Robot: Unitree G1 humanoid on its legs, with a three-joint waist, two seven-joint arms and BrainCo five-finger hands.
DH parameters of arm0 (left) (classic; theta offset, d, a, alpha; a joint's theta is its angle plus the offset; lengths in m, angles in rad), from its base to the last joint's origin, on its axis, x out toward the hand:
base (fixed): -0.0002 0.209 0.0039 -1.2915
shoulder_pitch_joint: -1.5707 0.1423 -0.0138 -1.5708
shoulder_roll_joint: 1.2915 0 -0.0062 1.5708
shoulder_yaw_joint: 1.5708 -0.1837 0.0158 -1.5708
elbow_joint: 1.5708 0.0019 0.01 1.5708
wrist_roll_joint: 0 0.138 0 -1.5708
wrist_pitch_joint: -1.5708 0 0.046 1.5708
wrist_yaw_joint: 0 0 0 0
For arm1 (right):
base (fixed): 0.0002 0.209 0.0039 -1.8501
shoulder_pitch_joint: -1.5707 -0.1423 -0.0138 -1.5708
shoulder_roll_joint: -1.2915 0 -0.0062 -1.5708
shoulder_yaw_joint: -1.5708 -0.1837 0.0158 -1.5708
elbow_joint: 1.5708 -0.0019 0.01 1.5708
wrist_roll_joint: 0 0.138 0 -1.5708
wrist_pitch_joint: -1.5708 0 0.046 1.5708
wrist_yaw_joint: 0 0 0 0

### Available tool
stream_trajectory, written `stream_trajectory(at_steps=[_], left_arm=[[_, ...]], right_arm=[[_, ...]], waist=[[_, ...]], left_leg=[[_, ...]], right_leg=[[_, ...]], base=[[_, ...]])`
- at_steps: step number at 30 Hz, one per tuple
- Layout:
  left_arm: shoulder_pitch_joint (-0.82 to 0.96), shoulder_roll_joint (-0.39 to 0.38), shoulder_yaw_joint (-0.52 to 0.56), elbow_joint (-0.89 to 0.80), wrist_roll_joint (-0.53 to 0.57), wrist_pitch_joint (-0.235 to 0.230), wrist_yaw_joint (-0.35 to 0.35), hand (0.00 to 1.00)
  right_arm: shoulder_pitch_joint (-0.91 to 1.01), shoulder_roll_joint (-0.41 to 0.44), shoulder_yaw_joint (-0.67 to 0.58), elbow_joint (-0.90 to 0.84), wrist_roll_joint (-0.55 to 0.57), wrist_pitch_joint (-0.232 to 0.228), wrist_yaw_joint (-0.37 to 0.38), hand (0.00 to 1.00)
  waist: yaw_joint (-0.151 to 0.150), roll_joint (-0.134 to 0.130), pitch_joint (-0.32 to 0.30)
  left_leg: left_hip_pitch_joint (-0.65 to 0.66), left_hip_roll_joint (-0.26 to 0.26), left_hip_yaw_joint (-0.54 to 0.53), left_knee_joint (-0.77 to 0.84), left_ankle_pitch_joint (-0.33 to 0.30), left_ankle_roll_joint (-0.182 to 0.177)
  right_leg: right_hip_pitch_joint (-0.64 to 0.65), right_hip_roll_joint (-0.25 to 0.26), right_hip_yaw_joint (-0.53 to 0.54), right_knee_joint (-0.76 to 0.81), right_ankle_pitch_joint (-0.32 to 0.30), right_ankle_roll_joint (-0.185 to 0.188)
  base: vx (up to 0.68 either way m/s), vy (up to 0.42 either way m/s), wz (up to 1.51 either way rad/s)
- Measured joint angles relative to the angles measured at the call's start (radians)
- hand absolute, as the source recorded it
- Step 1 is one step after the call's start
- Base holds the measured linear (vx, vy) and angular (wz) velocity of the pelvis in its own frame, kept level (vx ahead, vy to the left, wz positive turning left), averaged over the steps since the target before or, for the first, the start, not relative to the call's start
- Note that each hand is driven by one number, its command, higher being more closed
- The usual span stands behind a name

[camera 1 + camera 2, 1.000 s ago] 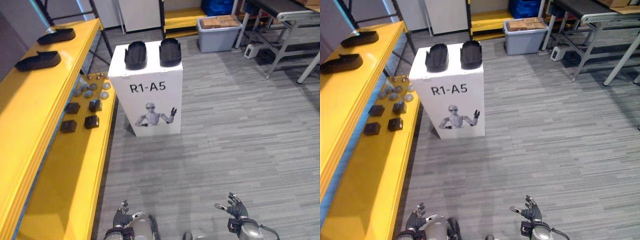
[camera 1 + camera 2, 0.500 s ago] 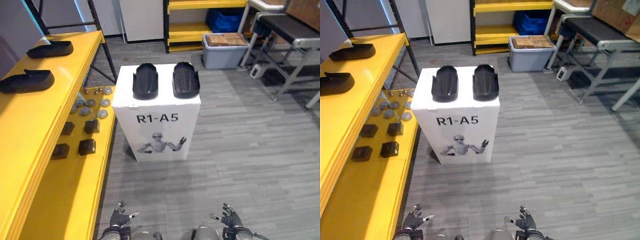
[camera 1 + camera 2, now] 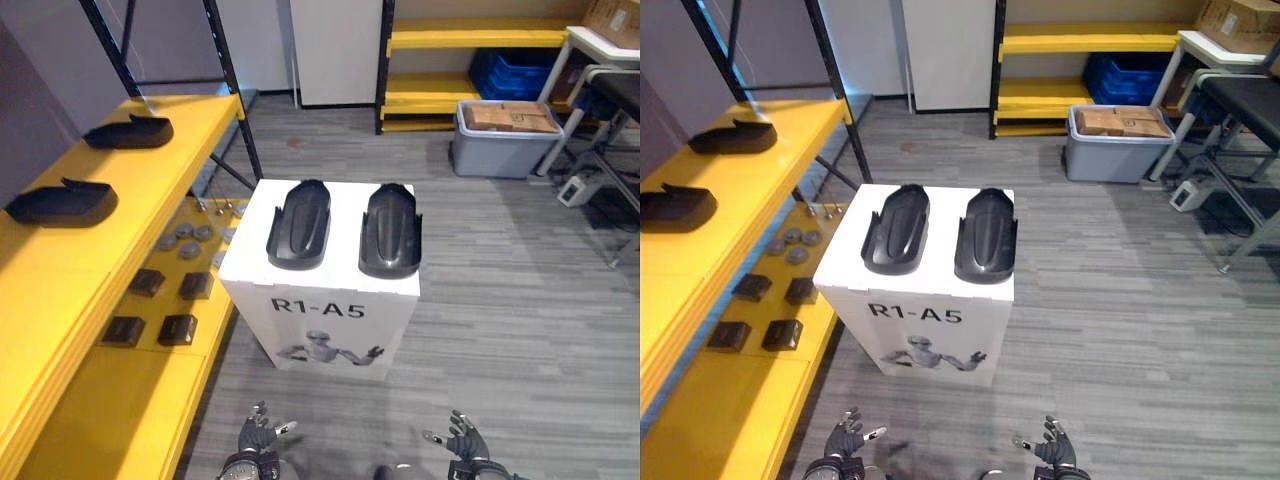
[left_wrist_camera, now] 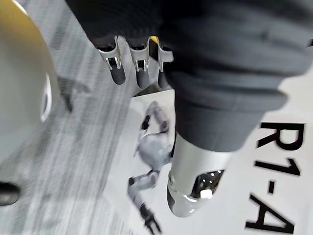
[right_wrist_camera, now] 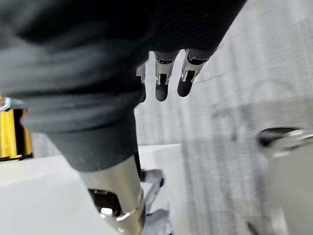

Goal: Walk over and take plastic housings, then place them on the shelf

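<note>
1. Your left hand hangs low at the bottom of the head view, fingers straight and loosely spread, holding nothing. Its wrist view shows bare fingers with the front of a box beyond them.
2. Your right hand is in the same state: relaxed, spread and empty.
3. Ahead of both hands stands the white box. On its top lie the two pieces you came for, the left housing and the right housing. They sit side by side without touching, and neither hand is near them.
4. To your left runs the yellow shelf. Two dark moulded parts already rest on it, the near part and the far part, well apart. They look like the same sort of housing, though you cannot be sure from here.
5. Under it, the lower tier carries small dark blocks.
6. Judged from this, the walk is about done, since the box stands close in front of you. The grasp has not begun, and the carry to the shelf and the placing both remain. You have two housings to take and two free hands to take them with.
</note>
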Motion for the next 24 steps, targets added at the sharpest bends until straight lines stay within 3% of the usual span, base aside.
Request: stream_trajectory(at_steps=[1, 2, 3, 5, 7, 14, 18, 24], left_arm=[[0.0, -0.001, -0.003, 0.004, 0.0, 0.0, 0.0, 0.0], [0.001, -0.003, -0.011, 0.007, 0.0, 0.0, 0.0, 0.0], [-0.003, 0.003, -0.023, 0.024, -0.001, 0.001, 0.001, 0.0], [-0.007, 0.023, -0.031, 0.033, 0.0, 0.001, 0.001, 0.0], [0.005, 0.04, -0.032, 0.034, 0.002, 0.001, 0.001, 0.0], [0.023, 0.08, -0.031, 0.03, 0.004, 0.001, 0.0, 0.0], [0.046, 0.082, -0.031, -0.01, 0.022, 0.0, -0.007, 0.0], [0.079, 0.092, -0.032, -0.019, 0.043, -0.013, -0.024, 0.0]], right_arm=[[0.0, -0.004, -0.008, 0.002, 0.0, 0.0, -0.001, 0.0], [0.005, -0.007, -0.018, 0.002, 0.001, 0.0, -0.002, 0.0], [0.009, -0.002, -0.035, 0.018, 0.002, 0.002, -0.007, 0.0], [0.024, 0.01, -0.033, 0.019, 0.019, 0.001, -0.01, 0.0], [0.029, 0.012, -0.036, 0.008, 0.026, 0.001, -0.018, 0.0], [0.103, 0.014, -0.149, -0.317, 0.033, 0.0, -0.044, 0.0], [0.133, -0.044, -0.263, -0.573, 0.007, -0.002, -0.054, 0.0], [0.093, -0.121, -0.306, -0.768, -0.027, -0.012, -0.066, 0.0]], waist=[[-0.003, 0.008, -0.004], [-0.007, 0.024, -0.013], [-0.013, 0.035, -0.015], [-0.012, -0.001, -0.025], [-0.014, -0.013, -0.033], [-0.026, -0.013, -0.057], [-0.03, -0.018, -0.062], [-0.041, -0.03, -0.075]], left_leg=[[0.006, -0.029, -0.028, -0.165, 0.08, 0.008], [0.004, -0.031, -0.045, -0.23, 0.179, 0.005], [0.025, -0.041, -0.054, -0.266, 0.206, 0.014], [0.063, -0.08, -0.037, -0.327, 0.213, 0.022], [0.111, -0.113, -0.002, -0.397, 0.225, 0.035], [0.182, -0.148, 0.043, -0.548, 0.271, 0.037], [0.181, -0.145, 0.048, -0.567, 0.273, 0.035], [0.176, -0.145, 0.054, -0.569, 0.273, 0.035]], right_leg=[[0.003, -0.002, 0.009, -0.005, -0.005, 0.021], [0.002, 0.008, 0.012, -0.01, -0.008, 0.034], [0.013, 0.01, 0.023, -0.014, -0.018, 0.052], [0.025, -0.03, 0.031, -0.029, -0.026, 0.074], [0.026, -0.059, 0.056, -0.03, -0.031, 0.086], [0.011, -0.069, 0.089, -0.045, -0.037, 0.103], [-0.001, -0.062, 0.091, -0.046, -0.037, 0.103], [-0.012, -0.062, 0.096, -0.046, -0.037, 0.103]], base=[[0.22, 0.157, -0.23], [0.27, 0.239, -0.12], [0.21, 0.223, 0.03], [0.16, 0.166, -0.07], [0.15, 0.157, -0.31], [0.08, 0.065, -0.16], [0.04, -0.009, -0.04], [-0.01, -0.002, -0.03]])
